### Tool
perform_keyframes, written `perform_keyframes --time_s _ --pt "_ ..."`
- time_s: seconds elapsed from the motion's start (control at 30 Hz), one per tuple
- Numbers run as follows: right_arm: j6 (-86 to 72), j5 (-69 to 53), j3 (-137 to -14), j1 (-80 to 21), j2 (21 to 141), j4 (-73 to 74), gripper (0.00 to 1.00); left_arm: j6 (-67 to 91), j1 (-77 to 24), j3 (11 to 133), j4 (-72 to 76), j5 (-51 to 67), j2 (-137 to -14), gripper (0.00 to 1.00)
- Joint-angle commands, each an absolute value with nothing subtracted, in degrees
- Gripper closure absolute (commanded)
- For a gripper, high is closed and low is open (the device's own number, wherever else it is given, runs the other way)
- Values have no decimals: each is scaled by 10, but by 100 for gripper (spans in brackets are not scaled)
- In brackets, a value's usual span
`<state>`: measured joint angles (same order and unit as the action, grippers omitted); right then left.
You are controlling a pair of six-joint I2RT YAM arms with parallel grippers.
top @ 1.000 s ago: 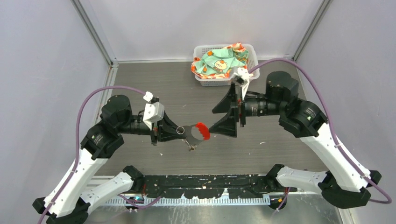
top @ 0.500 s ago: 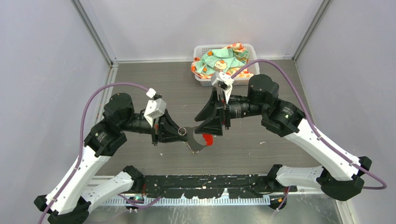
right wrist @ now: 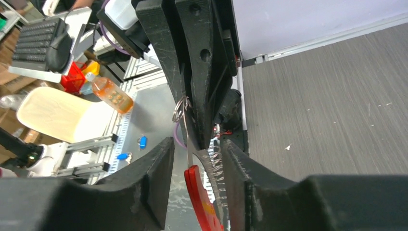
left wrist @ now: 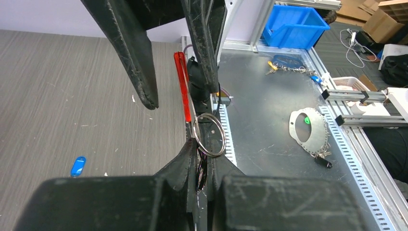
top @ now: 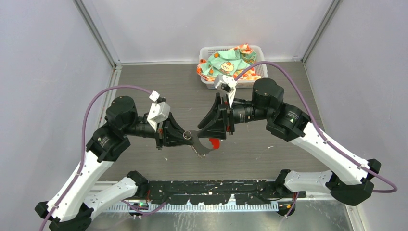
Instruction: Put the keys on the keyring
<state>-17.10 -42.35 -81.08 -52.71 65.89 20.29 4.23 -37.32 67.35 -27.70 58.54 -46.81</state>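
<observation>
My left gripper is shut on the keyring, a thin metal ring that stands up from between its fingertips above the table. The keyring's red tag sticks out beyond the ring. My right gripper faces the left one. Its jaws straddle the red tag, with a gap showing on each side, so it is open. A blue tag lies flat on the table below and left of the ring.
A white basket holding a patterned cloth stands at the back of the table behind the right arm. Grey walls close the left, right and back sides. The arm bases and a metal rail line the near edge.
My right arm has swung left until its jaws enclose the red tag, and they have narrowed. The left gripper kept its grip, with the tag now lower.
</observation>
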Motion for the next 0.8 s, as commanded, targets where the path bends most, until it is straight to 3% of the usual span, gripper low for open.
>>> perform_keyframes --time_s 0.0,0.1,0.23,0.27,0.33,0.37,0.43,0.57,0.77 --pt "-162 -403 -813 -532 650 208 64 47 -372 684 -240 595 -463 100" --pt "-150 -394 -827 -533 658 227 95 48 -372 687 -240 596 -465 100" --pt "-146 -378 -836 -535 656 246 99 26 -372 690 -254 576 -462 99" --pt "-150 -373 -835 -535 653 246 99 8 -372 693 -267 564 -461 89" --pt "-156 -359 -831 -536 645 245 99 -52 -372 699 -307 527 -455 42" --pt "-158 -351 -830 -537 641 245 99 -90 -372 700 -322 505 -450 29" --pt "-162 -338 -825 -536 633 246 99 -161 -372 695 -341 456 -430 17" --pt "-171 -324 -825 -538 629 249 99 -245 -372 676 -306 377 -398 13" --pt "-173 -278 -843 -551 642 269 99 -280 -372 660 -247 373 -380 16"
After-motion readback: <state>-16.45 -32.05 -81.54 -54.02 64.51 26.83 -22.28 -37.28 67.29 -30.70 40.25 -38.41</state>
